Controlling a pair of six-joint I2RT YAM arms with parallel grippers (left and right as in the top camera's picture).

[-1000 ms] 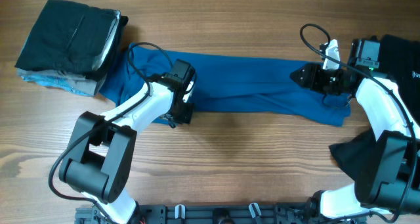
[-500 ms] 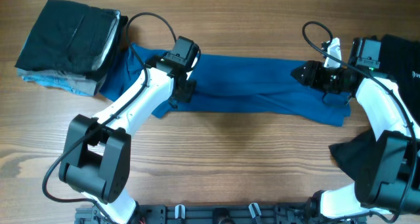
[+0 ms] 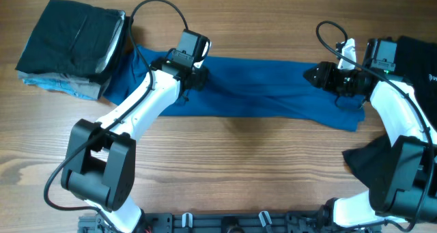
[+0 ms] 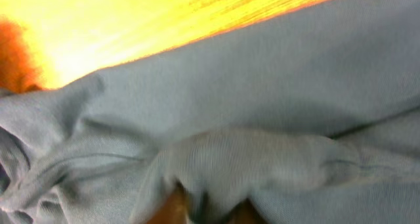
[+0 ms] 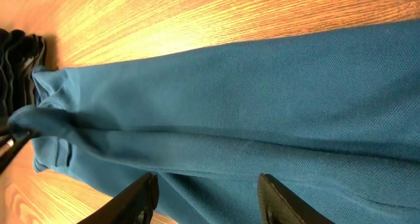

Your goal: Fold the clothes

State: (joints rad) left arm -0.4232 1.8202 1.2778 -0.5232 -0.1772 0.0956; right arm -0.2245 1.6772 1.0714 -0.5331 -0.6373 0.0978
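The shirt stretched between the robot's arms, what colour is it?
The shirt is plain blue, clearest from overhead.

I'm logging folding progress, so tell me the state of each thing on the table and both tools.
Shirt: folded into a long strip, partly lifted by the left tool.
Stack: folded, piled far left.
Black garment: loose, partly out of frame.
Left tool: on the shirt, jaws hidden.
Right tool: open over the shirt's end.

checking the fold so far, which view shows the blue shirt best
Overhead: nearly the whole blue shirt lies as a long folded band. Right wrist shows one stretch of it; left wrist, only a blurred close-up of bunched cloth.
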